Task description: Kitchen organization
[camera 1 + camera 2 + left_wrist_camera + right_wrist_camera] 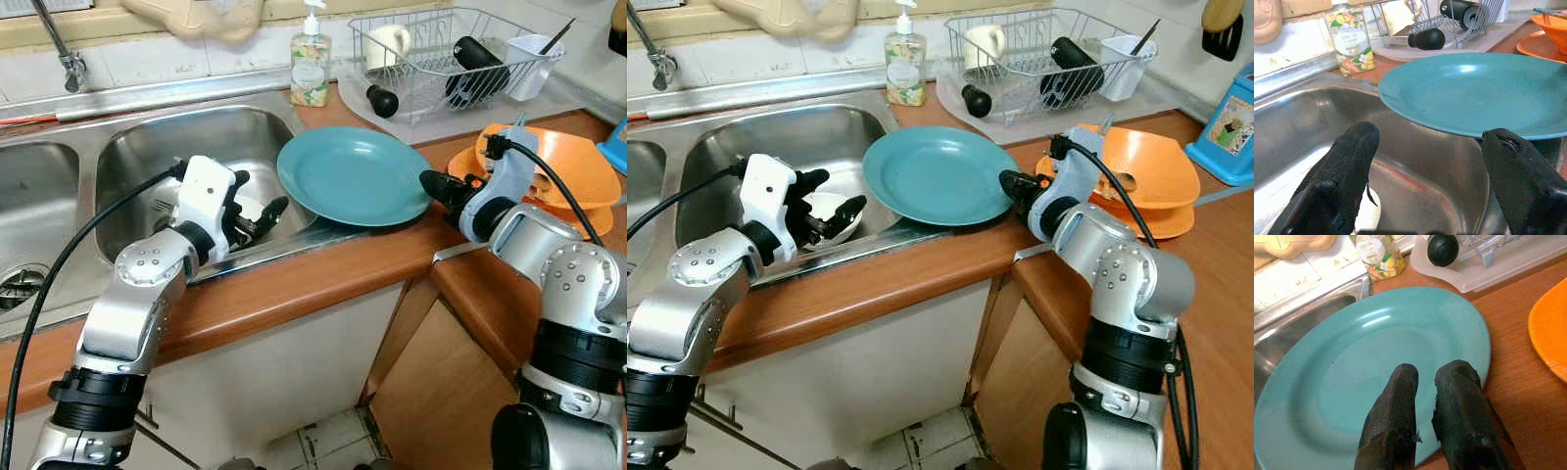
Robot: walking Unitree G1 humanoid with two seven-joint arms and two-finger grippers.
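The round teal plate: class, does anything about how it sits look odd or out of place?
Yes. The round teal plate rests partly on the wooden counter, its left part overhanging the steel sink basin. The right gripper is at its right rim.

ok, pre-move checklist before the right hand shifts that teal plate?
1. Right hand at the teal plate rim: ok, fingers together over its near edge.
2. Grip secure: cannot tell; the wrist view does not show a finger under the rim.
3. Plate support: not ok, it overhangs the sink on one side.
4. Left hand out of the way: ok, open and above the basin, beside the plate's edge, over a white dish.
5. Path to the dish rack: cannot tell; soap bottle and orange plates stand close by.
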